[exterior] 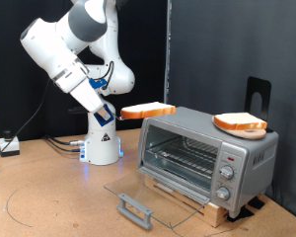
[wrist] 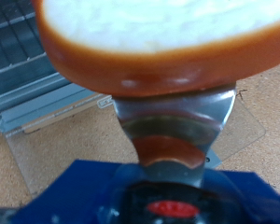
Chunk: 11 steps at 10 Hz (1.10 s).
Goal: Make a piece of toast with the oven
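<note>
One slice, the piece of toast (exterior: 148,111) (exterior: 119,112), is riding level on a spatula held in the end effector, hovering just beside the oven (exterior: 207,153)'s open door; keeping it flat looks key for meeting the rack.

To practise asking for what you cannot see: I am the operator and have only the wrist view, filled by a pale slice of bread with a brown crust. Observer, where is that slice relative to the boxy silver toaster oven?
Observer: In the exterior view the gripper holds the pale, brown-crusted slice of bread level in the air on a spatula, beside the upper corner of the boxy silver toaster oven on the exterior view's left.
Operator: Is anything on top of the oven?
Observer: Yes, a second slice of bread lies on its roof, towards the exterior view's right.
</note>
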Motion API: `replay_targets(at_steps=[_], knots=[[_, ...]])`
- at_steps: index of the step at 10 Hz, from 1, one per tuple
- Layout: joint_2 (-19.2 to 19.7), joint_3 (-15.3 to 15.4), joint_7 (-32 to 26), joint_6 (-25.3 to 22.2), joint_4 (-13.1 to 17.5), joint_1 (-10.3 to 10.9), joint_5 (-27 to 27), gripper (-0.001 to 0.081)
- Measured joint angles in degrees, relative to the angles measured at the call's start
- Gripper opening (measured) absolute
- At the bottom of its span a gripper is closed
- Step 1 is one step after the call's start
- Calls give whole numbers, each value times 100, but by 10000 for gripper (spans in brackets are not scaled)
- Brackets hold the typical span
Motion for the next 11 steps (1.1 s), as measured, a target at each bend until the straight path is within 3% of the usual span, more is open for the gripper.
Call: replay_targets(at_steps=[6,11], knots=[[580,116,-548,615,-162,3,-384,457],[898,526,-795,1107,-239,149,-407,457]])
